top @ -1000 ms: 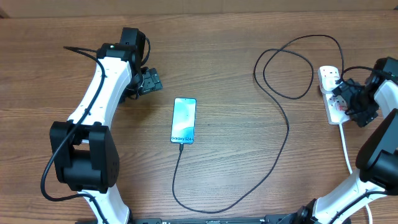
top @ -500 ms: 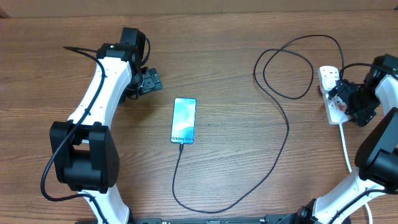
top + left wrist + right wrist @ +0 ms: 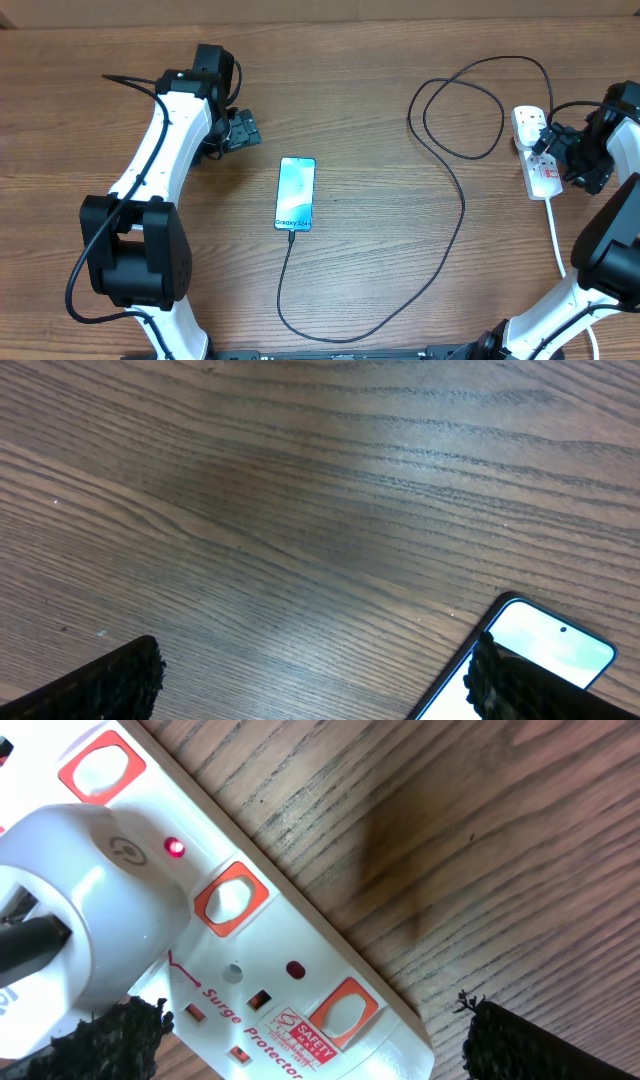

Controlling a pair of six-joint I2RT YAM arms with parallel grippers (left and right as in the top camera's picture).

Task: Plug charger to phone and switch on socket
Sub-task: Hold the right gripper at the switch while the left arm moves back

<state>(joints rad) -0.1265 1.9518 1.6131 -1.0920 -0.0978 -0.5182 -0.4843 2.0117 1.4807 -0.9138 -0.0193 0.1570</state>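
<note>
As the white oblong power strip [image 3: 543, 178] lies lengthwise front-to-back just beneath the right gripper [image 3: 320, 1045], whose fingers hang spread and empty, its red-framed switches [image 3: 231, 898] sit nearer that arm than the left.

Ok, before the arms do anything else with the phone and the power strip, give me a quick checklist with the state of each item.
1. Charging lead connected: the cable runs into the bottom edge of the phone: ok.
2. Mains end seated: the white plug sits in the power strip: ok.
3. Switch on: a red light glows beside the plug: ok.
4. The right pincer free: open over the power strip, holding nothing: ok.
5. The left pincer free: open, apart from the phone: ok.
6. Phone actually charging: no sign readable on its screen: cannot tell.
</note>
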